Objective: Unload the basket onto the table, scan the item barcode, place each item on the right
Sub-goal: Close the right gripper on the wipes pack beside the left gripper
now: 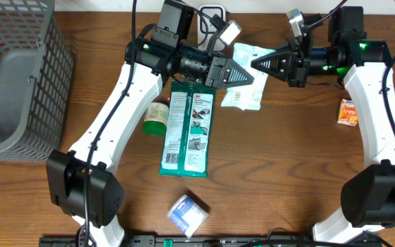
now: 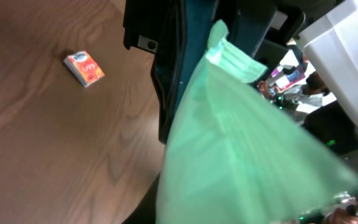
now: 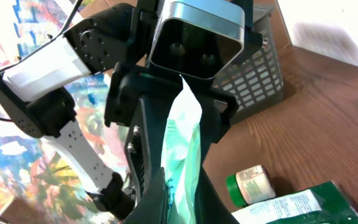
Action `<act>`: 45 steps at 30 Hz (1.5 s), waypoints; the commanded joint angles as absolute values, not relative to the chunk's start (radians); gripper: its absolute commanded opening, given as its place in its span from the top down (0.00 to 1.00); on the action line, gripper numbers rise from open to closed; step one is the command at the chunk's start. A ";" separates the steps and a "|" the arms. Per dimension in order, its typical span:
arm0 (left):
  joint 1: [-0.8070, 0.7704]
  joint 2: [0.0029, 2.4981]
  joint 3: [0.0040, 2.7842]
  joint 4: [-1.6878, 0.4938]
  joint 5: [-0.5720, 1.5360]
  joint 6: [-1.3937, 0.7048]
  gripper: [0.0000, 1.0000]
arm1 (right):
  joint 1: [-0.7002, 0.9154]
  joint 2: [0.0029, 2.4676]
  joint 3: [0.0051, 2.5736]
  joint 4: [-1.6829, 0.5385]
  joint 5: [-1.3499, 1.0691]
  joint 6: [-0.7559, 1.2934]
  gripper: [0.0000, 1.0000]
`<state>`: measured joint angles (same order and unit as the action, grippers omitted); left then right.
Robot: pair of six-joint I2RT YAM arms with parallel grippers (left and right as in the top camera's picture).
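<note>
Packet [image 1: 247, 96] in the air at the back of the worktop [image 1: 286, 178], caught between both arms! Left tool [image 1: 247, 74] is pressed together on it, and right tool [image 1: 258, 64], tip to tip with it, looks to be pinching the same packet from the other side.

Now the tricky bit, I'd say: the barcode has to face the reader. One tool should let go only once the other has a firm bite, then turn the printed face out flat, with no crease across the bars. Which side carries the code I can't tell. That white unit [image 1: 211, 17] at the back edge may be the scanner; hard to be sure.

Overhead gives the layout: green pack [image 1: 189, 130] lying flat, jar [image 1: 156, 116] beside it, orange box [image 1: 348, 112] well off to the right. Left wrist view is partly blurred packet [image 2: 241, 143], no print readable. Right wrist view shows the packet [image 3: 184, 143] edge-on, thin as a blade, running up to the left tool, basket [image 3: 260, 81] behind. That is a grip detail overhead hides.
</note>
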<state>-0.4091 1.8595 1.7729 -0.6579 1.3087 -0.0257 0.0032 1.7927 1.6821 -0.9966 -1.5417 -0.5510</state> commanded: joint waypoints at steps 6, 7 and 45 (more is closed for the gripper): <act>-0.411 1.869 1.768 -0.672 1.316 -0.023 0.93 | -0.009 1.785 1.687 -0.980 -1.557 -0.490 0.55; -0.411 1.869 1.768 -0.672 1.317 -0.024 0.93 | -0.009 1.785 1.687 -0.981 -1.557 -0.482 0.55; -0.411 1.869 1.768 -0.670 1.354 -0.024 0.86 | 0.026 1.785 1.686 -1.005 -1.499 -0.443 0.99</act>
<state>-0.4065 1.8629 1.7725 -0.6636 1.3064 -0.0254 0.0250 1.7924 1.6825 -1.0321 -1.4853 -0.4595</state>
